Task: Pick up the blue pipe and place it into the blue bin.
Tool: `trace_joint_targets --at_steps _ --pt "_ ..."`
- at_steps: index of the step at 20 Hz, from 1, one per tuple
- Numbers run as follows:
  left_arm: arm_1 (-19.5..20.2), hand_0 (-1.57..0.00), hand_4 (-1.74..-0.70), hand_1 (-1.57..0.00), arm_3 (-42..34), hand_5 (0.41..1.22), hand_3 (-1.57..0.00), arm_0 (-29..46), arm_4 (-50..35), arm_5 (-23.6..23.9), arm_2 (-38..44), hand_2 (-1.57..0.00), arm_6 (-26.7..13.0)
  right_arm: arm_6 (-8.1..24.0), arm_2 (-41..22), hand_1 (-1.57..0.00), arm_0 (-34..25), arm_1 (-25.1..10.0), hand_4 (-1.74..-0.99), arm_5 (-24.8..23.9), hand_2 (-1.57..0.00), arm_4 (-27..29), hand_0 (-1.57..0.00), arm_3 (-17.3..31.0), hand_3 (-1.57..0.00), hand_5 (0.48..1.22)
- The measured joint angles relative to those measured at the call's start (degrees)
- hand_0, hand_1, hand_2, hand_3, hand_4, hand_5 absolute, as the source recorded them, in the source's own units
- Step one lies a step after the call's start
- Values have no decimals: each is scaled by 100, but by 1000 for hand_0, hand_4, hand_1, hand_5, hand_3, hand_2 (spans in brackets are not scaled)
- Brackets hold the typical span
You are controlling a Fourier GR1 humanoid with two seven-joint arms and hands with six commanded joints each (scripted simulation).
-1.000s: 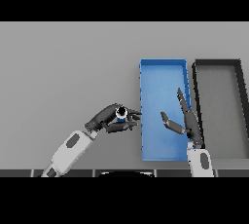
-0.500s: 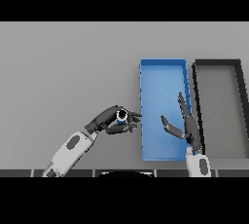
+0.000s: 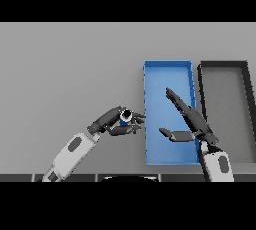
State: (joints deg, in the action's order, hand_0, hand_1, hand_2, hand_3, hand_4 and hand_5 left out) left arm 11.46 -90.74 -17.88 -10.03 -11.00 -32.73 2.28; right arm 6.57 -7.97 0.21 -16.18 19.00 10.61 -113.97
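Observation:
The blue pipe (image 3: 125, 117) is a short blue tube, seen end-on, held in my left hand (image 3: 114, 121), whose fingers and thumb curl round it. Hand and pipe are just left of the blue bin (image 3: 154, 74), near its lower left wall. The bin is a long blue tray right of centre. My right hand (image 3: 189, 120) hovers over the bin's right half with fingers straight and thumb spread, holding nothing.
A black bin (image 3: 223, 67) of the same shape stands right beside the blue one, at the table's right edge. The grey table (image 3: 65, 74) stretches out to the left and behind.
My left hand with the pipe has stayed in nearly the same place, beside the bin wall. My right hand has tilted towards my left hand over the bin.

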Motion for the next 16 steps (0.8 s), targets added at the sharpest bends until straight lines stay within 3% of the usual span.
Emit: trace_joint_targets --at_steps 4,8,11,16 --pt "13 -1571 -1732 -1571 53 1221 -1437 52 51 -17 -25 -1571 14 595 -349 1 -640 -224 -1297 346 1 408 1 -306 1 522" --pt "-9 -1571 -1732 -1571 84 1221 -1437 -16 93 -1 -19 -1571 -22 1140 -683 1 -1429 -221 -1303 542 1 660 1 -265 1 532" --pt "-24 -1571 -1731 -1571 122 1221 -1441 -39 19 -43 20 -1571 26 1274 -888 1 -1872 -183 -1282 763 1 638 1 -88 1 530" --pt "-61 -1571 -1730 -1571 233 1221 -1504 -81 -80 -209 28 -1571 156 1519 -1209 1 -2512 228 -1233 890 1 580 1 394 1 528"
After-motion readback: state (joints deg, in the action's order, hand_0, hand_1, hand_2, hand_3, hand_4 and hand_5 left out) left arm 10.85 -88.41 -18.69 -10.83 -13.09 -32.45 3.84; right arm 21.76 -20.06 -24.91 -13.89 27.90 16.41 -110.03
